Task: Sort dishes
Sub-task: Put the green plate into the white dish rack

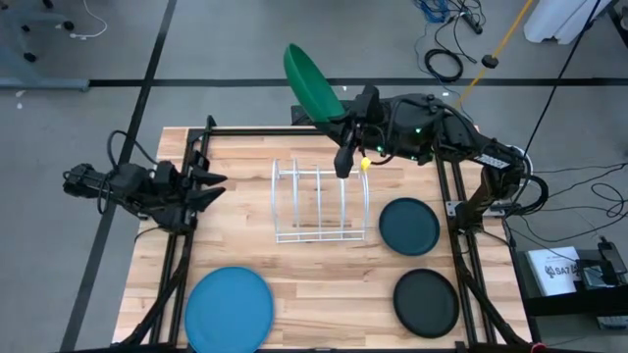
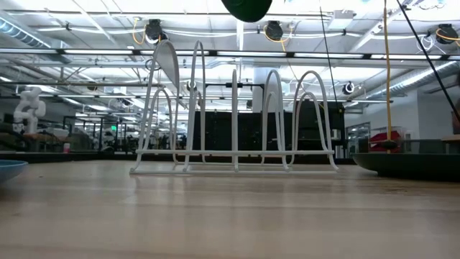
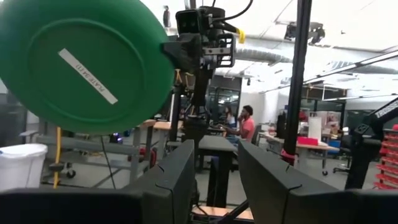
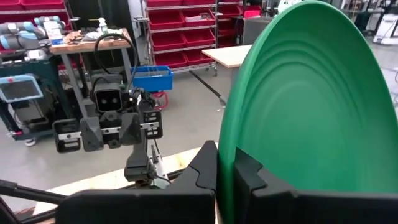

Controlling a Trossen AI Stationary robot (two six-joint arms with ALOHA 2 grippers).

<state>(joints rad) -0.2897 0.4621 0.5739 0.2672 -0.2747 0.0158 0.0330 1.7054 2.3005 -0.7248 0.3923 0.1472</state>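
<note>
The large green plate (image 1: 312, 83) is up in the air over the table's far edge, behind the white wire rack (image 1: 319, 201); my right gripper (image 1: 343, 118) is shut on it. Its labelled underside shows in the left wrist view (image 3: 87, 65), its hollow face in the right wrist view (image 4: 311, 106), and its lowest edge in the low view (image 2: 248, 7). My left gripper (image 1: 211, 184) waits open and empty at the table's left side. The light blue plate (image 1: 229, 309), the dark teal plate (image 1: 409, 226) and the black plate (image 1: 427, 302) lie flat on the table. My right gripper pinches the green plate's rim (image 4: 225, 146) between its two fingers (image 4: 205, 165), one on each face. It comes roughly level from the table's right side. The plate stands on edge, tilted, lifted clear of table and rack, reaching away from the fingers toward the far left.
The rack stands mid-table with all its slots bare (image 2: 233, 122). The teal and black plates lie right of it, the light blue plate at the near left. Black frame posts (image 1: 456, 211) run along both table sides. People sit in the room beyond (image 3: 247, 121).
</note>
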